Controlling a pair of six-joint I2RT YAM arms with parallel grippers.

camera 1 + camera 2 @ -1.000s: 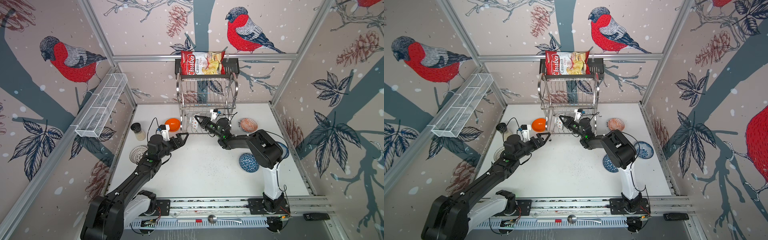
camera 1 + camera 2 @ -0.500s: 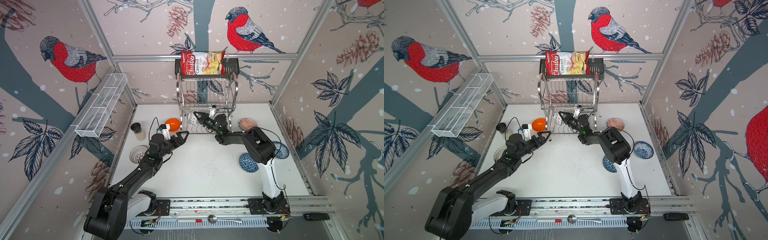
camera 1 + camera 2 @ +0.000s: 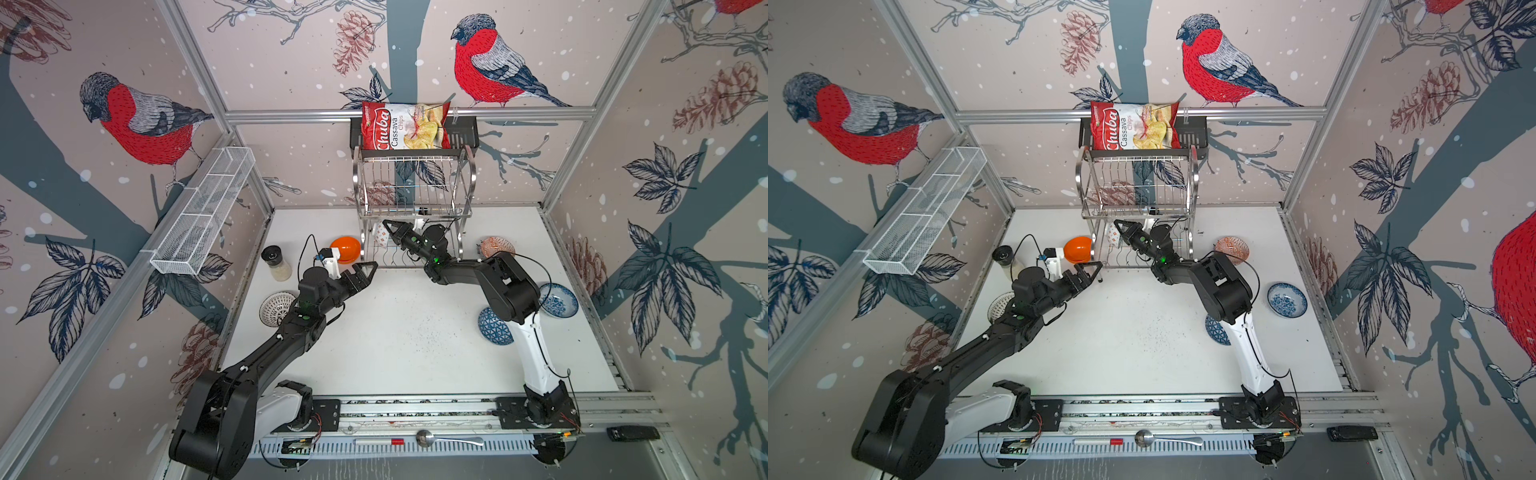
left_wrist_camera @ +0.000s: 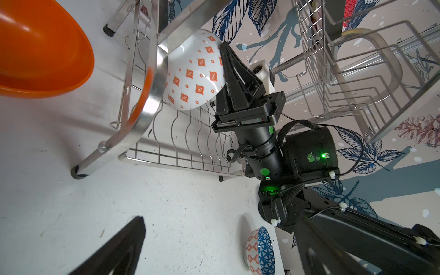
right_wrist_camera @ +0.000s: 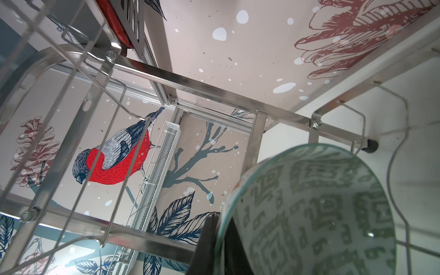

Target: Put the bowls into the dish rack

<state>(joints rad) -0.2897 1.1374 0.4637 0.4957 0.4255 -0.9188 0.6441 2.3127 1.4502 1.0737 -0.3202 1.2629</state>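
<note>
Inside dish rack [image 4: 153,78], right gripper [image 4: 223,51] clamps patterned bowl [image 4: 192,76], partly hidden by rack frame; left gripper [image 3: 365,271] spread wide just outside.

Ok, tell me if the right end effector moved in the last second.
Yes. The right end effector went deeper into the rack, farther past its front edge.

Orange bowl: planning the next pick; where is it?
In both top views the orange bowl lies left of the dish rack, by its lower tier, right of the jar, beyond the left gripper.
</note>
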